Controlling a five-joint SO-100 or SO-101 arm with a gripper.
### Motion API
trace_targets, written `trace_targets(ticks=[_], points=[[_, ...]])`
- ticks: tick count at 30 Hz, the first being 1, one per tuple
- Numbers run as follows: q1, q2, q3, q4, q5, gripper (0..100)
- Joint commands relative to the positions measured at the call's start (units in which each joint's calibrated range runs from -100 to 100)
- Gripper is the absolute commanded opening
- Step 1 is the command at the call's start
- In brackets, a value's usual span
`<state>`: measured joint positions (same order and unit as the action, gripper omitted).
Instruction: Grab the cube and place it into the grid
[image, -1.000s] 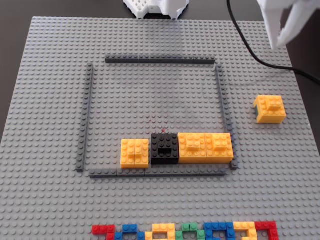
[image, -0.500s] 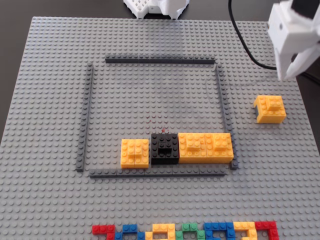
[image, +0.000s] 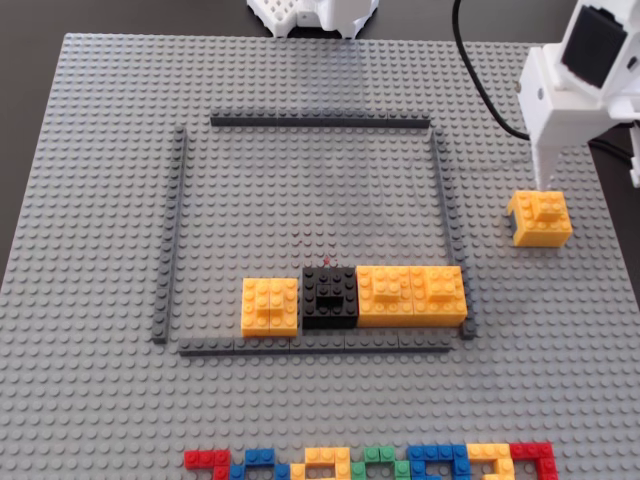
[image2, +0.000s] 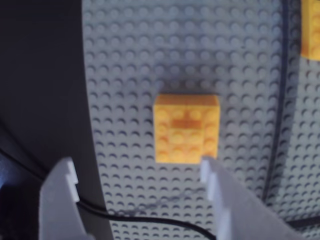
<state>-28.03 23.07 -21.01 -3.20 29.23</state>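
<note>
The cube (image: 541, 217), a square yellow-orange block with a smaller raised brick on top, sits on the grey baseplate (image: 100, 400) to the right of the grid (image: 320, 122), outside its right strip. My white gripper (image: 548, 180) hangs just above and behind the cube in the fixed view. In the wrist view the cube (image2: 186, 128) lies ahead of the gripper (image2: 137, 167), which is open and empty; the right fingertip (image2: 210, 167) is near the cube's lower right corner. Inside the grid stand a split yellow block (image: 270, 305), a black block (image: 330, 297) and a wide yellow block (image: 411, 294).
A multicoloured brick row (image: 370, 463) lies along the near edge of the plate. A black cable (image: 480, 80) runs behind the arm at the back right and also crosses under the gripper in the wrist view (image2: 150, 221). The baseplate's right edge is close to the cube.
</note>
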Motion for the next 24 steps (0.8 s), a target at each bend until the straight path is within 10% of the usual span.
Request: trace_targets(ticks=[1,24], points=[[0.30,-0.80,0.03,-0.90,-0.63,31],[0.67,1.01,4.20,-3.20,-1.03,29]])
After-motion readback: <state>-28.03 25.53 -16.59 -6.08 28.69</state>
